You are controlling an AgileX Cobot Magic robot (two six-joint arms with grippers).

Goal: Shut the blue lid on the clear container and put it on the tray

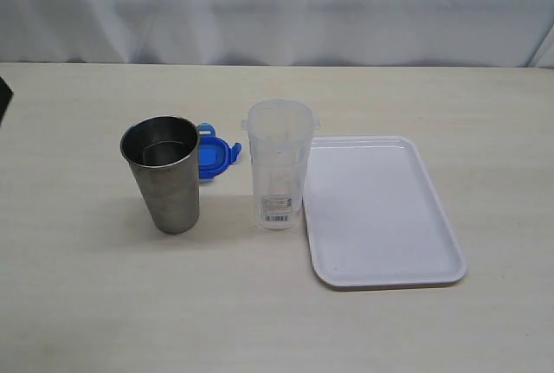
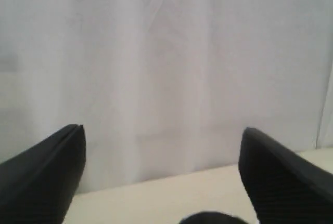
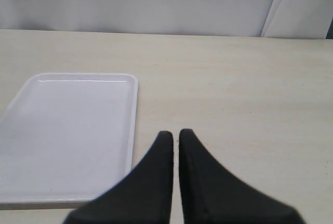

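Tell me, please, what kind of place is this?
Probably a lab test bench, not a kitchen: a pale table, a plain white curtain behind it, and a few props, the tray and a metal cup.

The worktop (image 1: 86,304) looks like pale wood grain, with a matt finish. The cup (image 1: 169,191) is of grey brushed metal. The clear container (image 1: 277,165) is smooth transparent plastic with a paper label (image 1: 277,206). The blue lid (image 1: 215,158) is glossy plastic. The tray (image 1: 381,209) is smooth white plastic, slightly shiny. The jaws of the left gripper (image 2: 162,129) are matt black and finely ribbed.
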